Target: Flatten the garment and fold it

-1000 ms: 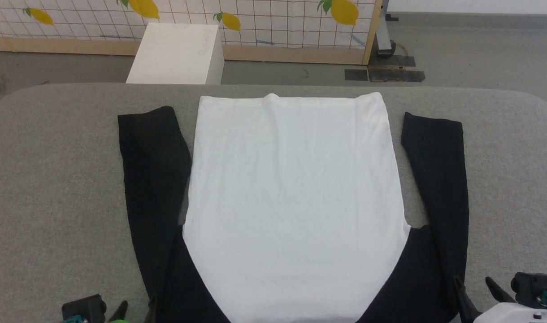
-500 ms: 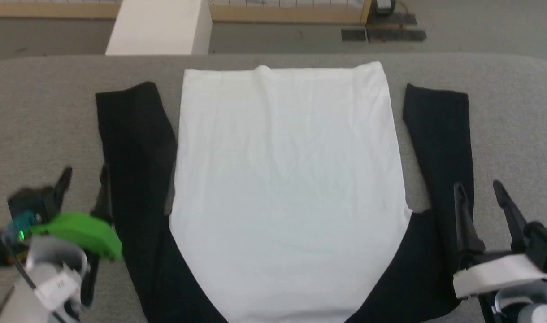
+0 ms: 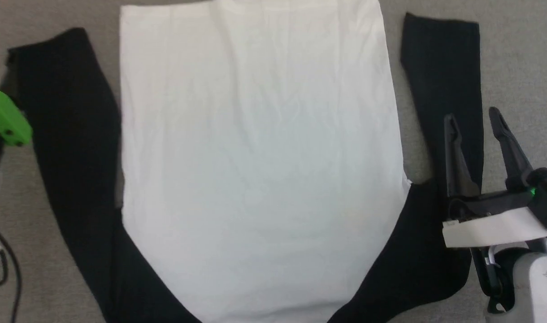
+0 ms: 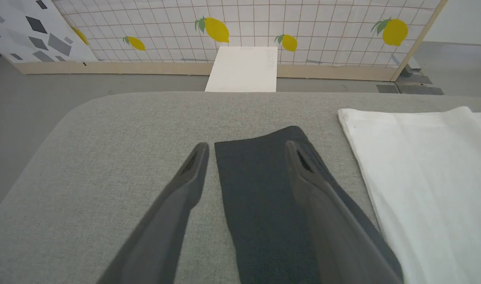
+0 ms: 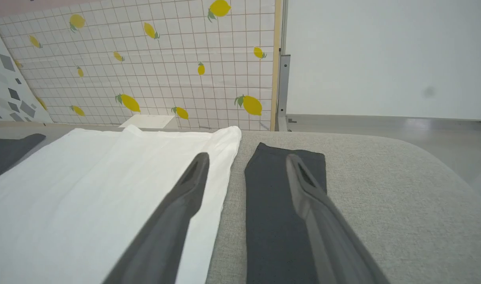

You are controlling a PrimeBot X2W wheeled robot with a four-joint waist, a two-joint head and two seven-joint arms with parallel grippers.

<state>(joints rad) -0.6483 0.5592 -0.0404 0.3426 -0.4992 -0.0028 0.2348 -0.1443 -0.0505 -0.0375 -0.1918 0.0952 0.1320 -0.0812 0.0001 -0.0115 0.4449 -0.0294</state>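
Head view: shirt flat, sleeves come next

Grey table (image 3: pixel 524 54) carries the garment (image 3: pixel 255 157), spread flat, hem far. Soft, light, limp cloth: I'd pinch the black sleeves (image 3: pixel 444 67) near their far cuffs. Left gripper (image 4: pixel 246 145) and right gripper (image 3: pixel 473 114) stand over the sleeves, jaws wide, empty

The garment (image 3: pixel 255 157) lies flat on the grey table (image 3: pixel 520 67), its white body in the middle. My right gripper (image 3: pixel 473 114) hangs at its right sleeve (image 3: pixel 444 67), fingers spread wide, one over the black cloth, the other just past its outer edge. My left arm's green cover (image 3: pixel 4 119) sits just beside the left sleeve (image 3: pixel 62 112).
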